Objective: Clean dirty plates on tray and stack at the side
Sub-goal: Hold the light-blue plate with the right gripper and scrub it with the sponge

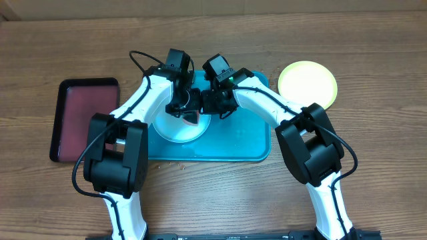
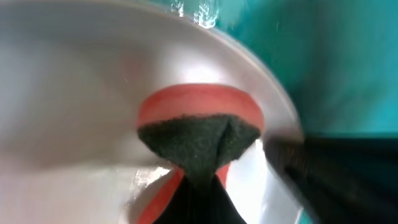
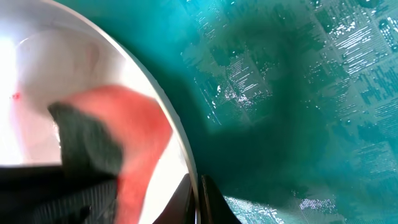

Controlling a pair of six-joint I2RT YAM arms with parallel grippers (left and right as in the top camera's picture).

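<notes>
A white plate (image 1: 170, 131) lies on the teal tray (image 1: 243, 141), left of its middle. My left gripper (image 1: 189, 113) is shut on a sponge (image 2: 199, 140) with a dark green face and a red body, and presses it on the plate's (image 2: 74, 93) inside. My right gripper (image 3: 198, 202) is shut on the plate's (image 3: 62, 56) right rim, one finger on each side of it. A tiny red speck (image 3: 15, 96) shows on the plate. A yellow-green plate (image 1: 307, 83) rests on the table to the right of the tray.
A dark red tray with a black rim (image 1: 83, 117) lies to the left of the teal tray. Both arms cross over the teal tray's back half. Wet streaks glisten on the tray floor (image 3: 298, 93).
</notes>
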